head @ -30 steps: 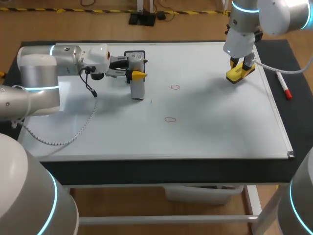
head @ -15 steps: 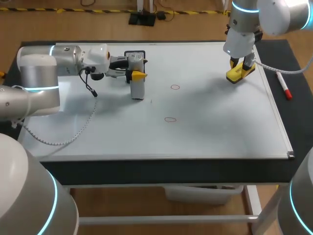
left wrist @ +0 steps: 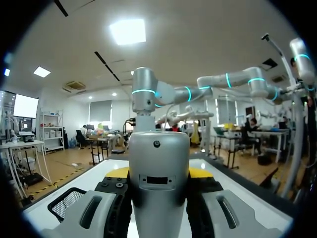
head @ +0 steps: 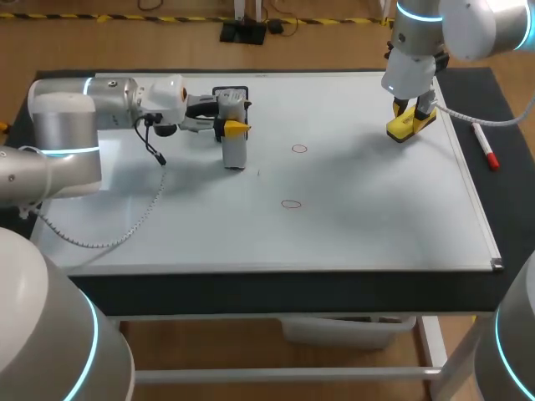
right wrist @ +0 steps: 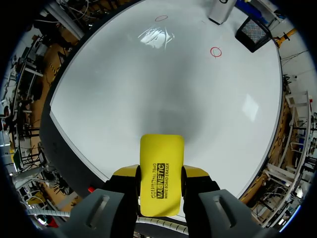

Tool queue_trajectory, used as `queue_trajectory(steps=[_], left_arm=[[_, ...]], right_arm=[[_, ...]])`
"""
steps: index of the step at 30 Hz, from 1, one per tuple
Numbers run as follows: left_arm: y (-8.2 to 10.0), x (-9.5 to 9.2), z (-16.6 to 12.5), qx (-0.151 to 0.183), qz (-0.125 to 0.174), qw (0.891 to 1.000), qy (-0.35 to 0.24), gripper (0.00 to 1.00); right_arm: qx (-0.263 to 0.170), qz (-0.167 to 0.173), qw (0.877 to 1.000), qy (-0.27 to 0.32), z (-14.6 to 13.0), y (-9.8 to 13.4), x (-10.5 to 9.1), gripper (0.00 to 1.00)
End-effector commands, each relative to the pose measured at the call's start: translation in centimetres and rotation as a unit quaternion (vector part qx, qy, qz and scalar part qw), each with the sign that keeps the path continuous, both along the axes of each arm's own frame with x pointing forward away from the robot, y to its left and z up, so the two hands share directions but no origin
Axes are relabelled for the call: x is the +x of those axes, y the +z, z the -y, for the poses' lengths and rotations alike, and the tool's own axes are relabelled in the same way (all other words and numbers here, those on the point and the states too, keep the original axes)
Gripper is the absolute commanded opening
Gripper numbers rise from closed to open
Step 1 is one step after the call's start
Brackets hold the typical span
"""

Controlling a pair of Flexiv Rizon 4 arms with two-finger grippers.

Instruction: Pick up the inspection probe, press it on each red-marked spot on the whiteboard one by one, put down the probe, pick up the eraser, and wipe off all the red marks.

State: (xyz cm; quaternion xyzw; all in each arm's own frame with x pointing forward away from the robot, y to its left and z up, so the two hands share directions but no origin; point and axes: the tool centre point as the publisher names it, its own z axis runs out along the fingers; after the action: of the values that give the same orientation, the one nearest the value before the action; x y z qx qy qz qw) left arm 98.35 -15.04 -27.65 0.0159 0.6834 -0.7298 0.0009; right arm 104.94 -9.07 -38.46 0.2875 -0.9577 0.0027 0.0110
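The grey inspection probe (head: 235, 155) stands upright with its foot on the whiteboard (head: 368, 209), left of the middle. My left gripper (head: 232, 122) comes in level from the left and is shut on it; its wrist view shows the probe (left wrist: 158, 153) filling the gap of the left gripper (left wrist: 158, 174). Two red marks remain: one (head: 299, 149) just right of the probe, another (head: 290, 203) nearer the front. At the far right my right gripper (head: 411, 117) is shut on the yellow eraser (head: 403, 128). Its wrist view has the eraser (right wrist: 161, 153) in the right gripper (right wrist: 161, 179), both marks (right wrist: 215, 51) (right wrist: 161, 18) ahead.
A black mesh holder (head: 231, 91) sits at the board's far edge just behind the probe. A red marker (head: 486, 149) lies on the dark mat right of the board. A white cable (head: 125, 224) trails from the left arm across the board's left part.
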Motion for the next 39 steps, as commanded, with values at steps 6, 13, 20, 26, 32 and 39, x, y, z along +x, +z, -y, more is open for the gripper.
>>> queue_trajectory(steps=[6, 13, 20, 26, 32, 39], left_arm=[[2.1, 0.0, -0.7, -0.008, 0.005, 1.0, 0.016, 0.0], [3.0, 0.6, -1.9, -0.018, -0.004, 0.999, 0.032, 0.0], [3.8, 1.8, -4.4, -0.02, -0.003, 0.998, 0.061, 0.0], [4.4, 3.2, -7.2, -0.02, 0.0, 0.996, 0.089, 0.0], [4.7, 4.5, -10.1, -0.005, 0.006, 0.993, 0.115, 0.0], [4.7, 5.9, -13.6, 0.007, 0.01, 0.987, 0.161, 0.0]], right_arm=[[-0.003, -0.002, 1.0, 0.0, 0.0, 0.1, 0.2, 0.0], [-0.003, -0.002, 1.0, 0.0, 0.0, 0.1, 0.2, 0.0], [-0.003, -0.002, 1.0, 0.0, 0.0, 0.1, 0.2, 0.0], [-0.003, -0.002, 1.0, 0.0, 0.0, 0.1, 0.2, 0.0], [-0.003, -0.002, 1.0, 0.0, 0.0, 0.1, 0.2, 0.0], [-0.003, -0.002, 1.0, 0.0, 0.0, 0.1, 0.2, 0.0]])
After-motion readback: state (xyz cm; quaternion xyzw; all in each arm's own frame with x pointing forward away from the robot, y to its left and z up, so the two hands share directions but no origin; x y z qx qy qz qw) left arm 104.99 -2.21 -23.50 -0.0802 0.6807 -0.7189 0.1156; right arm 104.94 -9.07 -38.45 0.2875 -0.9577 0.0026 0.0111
